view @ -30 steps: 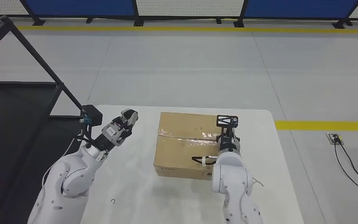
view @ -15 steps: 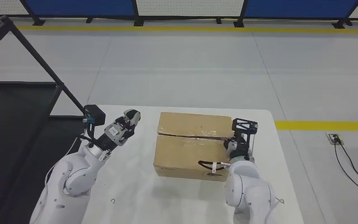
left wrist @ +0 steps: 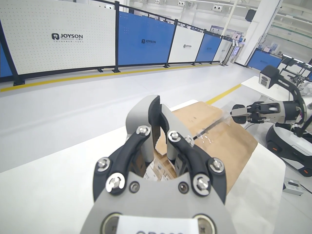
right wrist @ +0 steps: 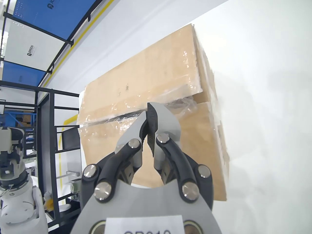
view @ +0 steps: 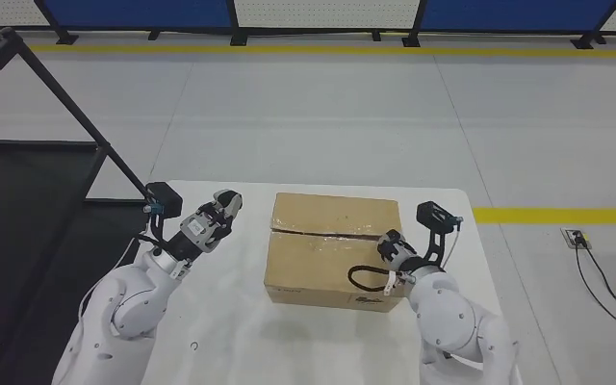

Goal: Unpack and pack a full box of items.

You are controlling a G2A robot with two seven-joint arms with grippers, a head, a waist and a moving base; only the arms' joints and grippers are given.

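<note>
Right gripper at taped box

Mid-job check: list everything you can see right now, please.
Brown cardboard box: one, brown, middle of table.
Clear tape: one strip, transparent, along the box's top seam, crumpled near the right gripper.
White table: one, white, under the box.
Small dark thing: one, on table's near part; too small to identify.
Left gripper: jaws shut, empty, beside the box, apart from it.
Right gripper: jaws shut, at the seam's end.
</note>
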